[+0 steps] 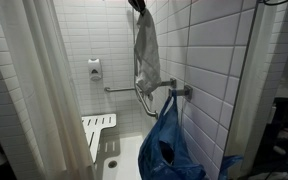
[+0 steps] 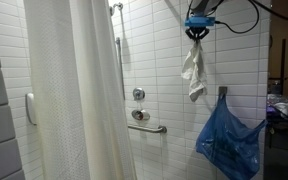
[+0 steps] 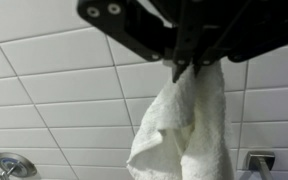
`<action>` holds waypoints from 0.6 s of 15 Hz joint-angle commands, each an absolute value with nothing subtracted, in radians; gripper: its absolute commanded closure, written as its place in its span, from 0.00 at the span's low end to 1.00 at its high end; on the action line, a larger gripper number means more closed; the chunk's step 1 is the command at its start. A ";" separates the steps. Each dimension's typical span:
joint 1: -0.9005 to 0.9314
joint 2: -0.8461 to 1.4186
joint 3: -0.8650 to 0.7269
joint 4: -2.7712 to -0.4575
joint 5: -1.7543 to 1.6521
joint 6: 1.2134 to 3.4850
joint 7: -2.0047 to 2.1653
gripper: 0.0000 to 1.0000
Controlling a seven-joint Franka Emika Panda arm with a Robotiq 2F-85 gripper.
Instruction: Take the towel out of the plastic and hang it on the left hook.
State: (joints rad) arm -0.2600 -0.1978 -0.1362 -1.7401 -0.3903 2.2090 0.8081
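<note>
My gripper (image 2: 196, 31) is high up by the tiled wall, shut on the top of the white towel (image 2: 192, 70). The towel (image 1: 147, 50) hangs limp and free below the gripper (image 1: 139, 6), above and clear of the blue plastic (image 1: 169, 145). In the wrist view the gripper (image 3: 189, 70) comes in from the top and the towel (image 3: 184, 130) fills the middle. The plastic (image 2: 229, 140) hangs open-mouthed from a chrome hook (image 2: 222, 92) on the wall. A chrome hook (image 3: 256, 160) shows low to the right of the towel. Whether either is the left hook I cannot tell.
A white shower curtain (image 2: 79, 90) hangs along one side of the stall. A chrome grab bar (image 2: 149, 127) and a valve (image 2: 138, 95) are fixed to the tiles. A folding shower seat (image 1: 97, 128) stands against the far wall.
</note>
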 commanded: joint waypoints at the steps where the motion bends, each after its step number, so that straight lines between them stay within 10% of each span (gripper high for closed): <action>1: -0.270 -0.126 -0.138 -1.632 -0.383 2.177 0.888 0.99; 9: -0.255 -0.058 -0.161 -1.579 -0.400 2.182 1.008 0.99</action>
State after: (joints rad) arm -0.2643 -0.0873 -0.1532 -1.6146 -0.3911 2.1945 0.9729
